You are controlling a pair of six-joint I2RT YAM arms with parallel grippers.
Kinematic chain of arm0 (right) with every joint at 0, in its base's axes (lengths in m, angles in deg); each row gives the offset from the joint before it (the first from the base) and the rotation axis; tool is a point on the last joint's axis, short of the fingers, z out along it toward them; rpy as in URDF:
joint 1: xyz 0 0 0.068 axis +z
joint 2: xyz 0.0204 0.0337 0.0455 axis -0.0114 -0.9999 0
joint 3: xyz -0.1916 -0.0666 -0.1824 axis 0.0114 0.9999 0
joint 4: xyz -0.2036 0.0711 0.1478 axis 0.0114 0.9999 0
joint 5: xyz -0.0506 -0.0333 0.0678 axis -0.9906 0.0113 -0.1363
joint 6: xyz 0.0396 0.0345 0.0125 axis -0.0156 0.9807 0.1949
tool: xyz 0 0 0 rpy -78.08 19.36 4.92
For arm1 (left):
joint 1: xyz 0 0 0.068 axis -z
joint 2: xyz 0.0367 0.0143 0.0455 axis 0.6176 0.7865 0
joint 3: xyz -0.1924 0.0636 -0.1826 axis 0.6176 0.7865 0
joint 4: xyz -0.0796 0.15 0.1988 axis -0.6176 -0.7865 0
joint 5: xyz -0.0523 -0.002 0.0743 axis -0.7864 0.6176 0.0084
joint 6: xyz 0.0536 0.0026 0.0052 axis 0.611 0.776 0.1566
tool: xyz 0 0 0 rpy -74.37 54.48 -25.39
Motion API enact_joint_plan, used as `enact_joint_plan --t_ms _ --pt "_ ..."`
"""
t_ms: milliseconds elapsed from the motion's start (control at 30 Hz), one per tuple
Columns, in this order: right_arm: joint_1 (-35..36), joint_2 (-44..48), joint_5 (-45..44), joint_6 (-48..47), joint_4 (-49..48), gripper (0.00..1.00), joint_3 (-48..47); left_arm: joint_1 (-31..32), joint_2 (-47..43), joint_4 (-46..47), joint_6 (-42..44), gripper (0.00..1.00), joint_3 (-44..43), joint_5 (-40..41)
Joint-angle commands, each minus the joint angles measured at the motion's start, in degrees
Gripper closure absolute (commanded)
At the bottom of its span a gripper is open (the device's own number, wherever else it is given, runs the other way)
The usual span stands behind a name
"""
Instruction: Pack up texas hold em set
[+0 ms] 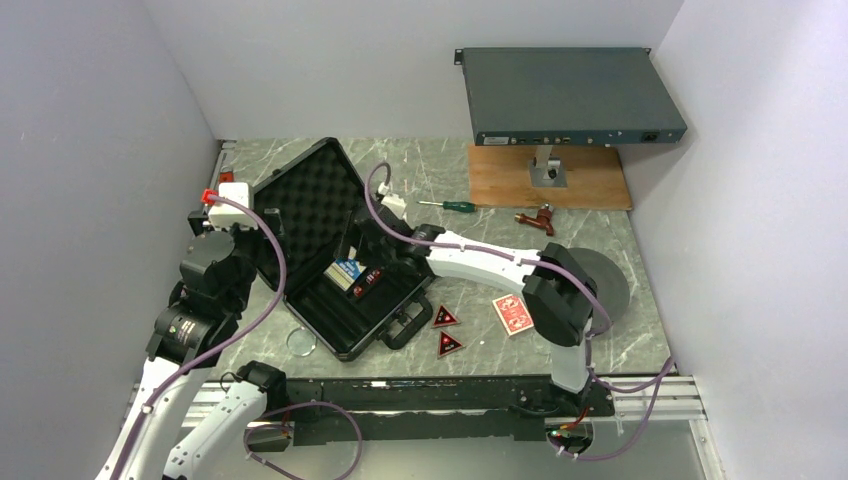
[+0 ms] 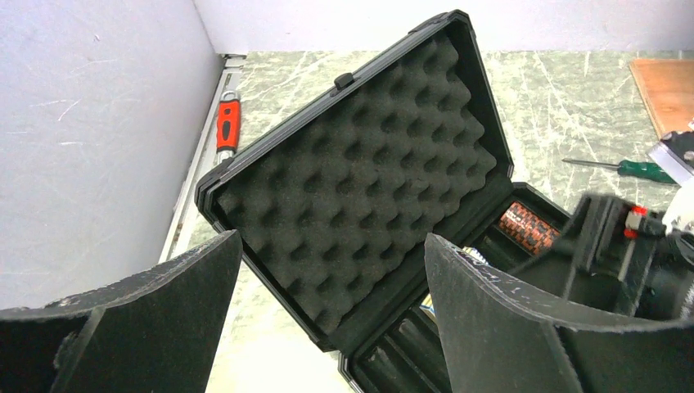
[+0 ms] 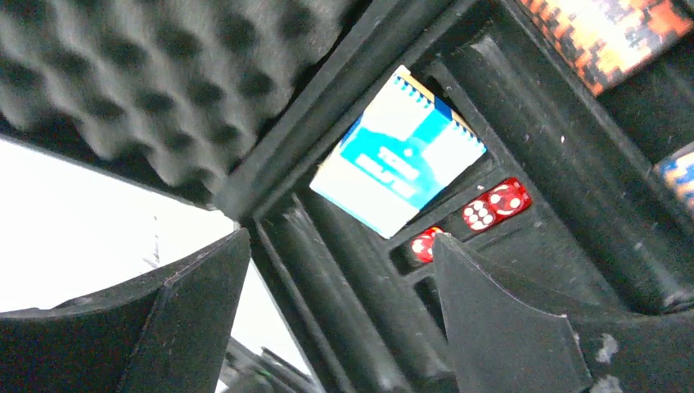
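Note:
The black briefcase (image 1: pixel 385 322) lies open at centre left, its egg-crate foam lid (image 1: pixel 312 205) leaning back. A blue card deck (image 1: pixel 347 272) and red dice (image 3: pixel 491 205) sit in its tray, with a red-black chip roll (image 2: pixel 528 225) further in. My right gripper (image 1: pixel 378 252) hovers inside the case, open and empty (image 3: pixel 342 236), just beside the blue deck (image 3: pixel 401 151). My left gripper (image 1: pixel 250 240) is open and empty (image 2: pixel 331 237) at the lid's left side, facing the foam (image 2: pixel 360 180). A red deck (image 1: pixel 512 314) and two triangular tokens (image 1: pixel 445 318) lie on the table to the right of the case.
A grey rack-mount box (image 1: pixel 570 95) stands on a wooden board (image 1: pixel 550 180) at the back right. A green screwdriver (image 1: pixel 450 206), a black round disc (image 1: pixel 605 280) and a clear round disc (image 1: pixel 301 343) lie around. A red-handled tool (image 2: pixel 227 123) lies by the left wall.

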Motion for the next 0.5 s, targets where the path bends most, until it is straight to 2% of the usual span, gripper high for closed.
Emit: enact_joint_plan --t_ms 0,167,333,467 --pt "-0.5 5.5 7.2 -22.2 -20.5 0.16 8.7 -0.3 0.5 2.0 0.1 0.12 0.1 1.8" --pt "-0.5 2.3 16.0 -38.1 -19.1 0.21 5.1 -0.3 1.0 1.9 0.3 0.12 -0.1 1.9" --pt "-0.5 -1.9 20.5 -49.0 -14.1 0.42 -0.2 -0.6 0.8 2.0 0.4 0.12 -0.1 1.9" --pt "-0.5 -3.6 20.1 -52.9 -12.8 0.51 -2.7 -0.9 0.4 2.1 0.4 0.12 0.0 1.7"
